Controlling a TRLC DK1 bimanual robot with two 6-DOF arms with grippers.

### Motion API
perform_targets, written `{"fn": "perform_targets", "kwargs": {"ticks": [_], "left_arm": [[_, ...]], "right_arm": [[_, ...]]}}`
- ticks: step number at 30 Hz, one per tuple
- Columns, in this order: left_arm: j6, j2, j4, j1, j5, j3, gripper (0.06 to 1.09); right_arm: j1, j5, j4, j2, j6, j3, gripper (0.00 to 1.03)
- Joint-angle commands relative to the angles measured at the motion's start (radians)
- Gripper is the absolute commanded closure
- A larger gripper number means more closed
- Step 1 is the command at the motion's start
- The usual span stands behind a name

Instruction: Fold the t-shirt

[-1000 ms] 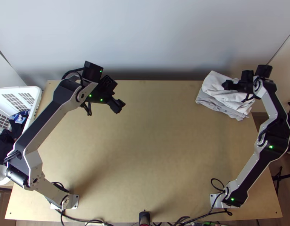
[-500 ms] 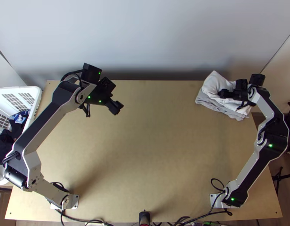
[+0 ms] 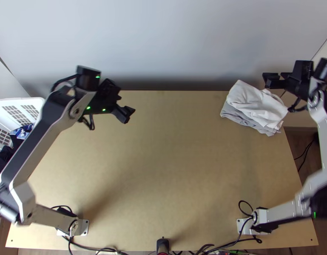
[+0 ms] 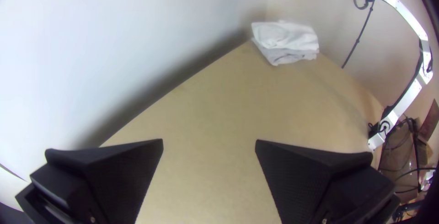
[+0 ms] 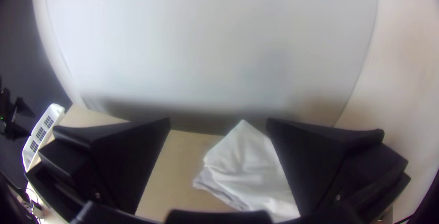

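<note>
Top view: a folded, rumpled white cloth (image 3: 259,102) is stacked on grey cloth (image 3: 236,116) on the desk (image 3: 172,161), upper right.
Both the left end effector (image 3: 128,115), upper left, and the right end effector (image 3: 266,80), upper right near the white cloth, are seen released, spread wide.

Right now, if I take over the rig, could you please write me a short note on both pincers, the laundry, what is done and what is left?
Left pincer: open, empty, above the table's far left part.
Right pincer: open, empty, raised near the far right corner.
Laundry: white cloth, folded and a little rumpled, on folded grey cloth, at the table's far right. Which is the t-shirt, I cannot tell.
Done: both lie folded in a stack, released.
Left: probably nothing on these, perhaps some neatening. Dark clothes are in the white basket at left.
</note>
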Motion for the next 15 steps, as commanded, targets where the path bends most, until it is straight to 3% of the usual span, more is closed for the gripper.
{"fn": "perform_targets", "kwargs": {"ticks": [1,7,15], "left_arm": [[-0.050,-0.232,0.132,0.005,-0.019,-0.191,0.10],[-0.135,-0.554,0.358,0.038,-0.024,-0.566,0.10],[-0.178,-0.963,0.489,0.105,-0.053,-0.951,0.10]], "right_arm": [[0.130,0.001,-0.018,-0.380,0.042,-0.222,0.04],[0.227,0.018,0.137,-0.689,0.092,-0.594,0.04],[0.297,0.026,0.257,-1.012,0.101,-0.924,0.04]]}}
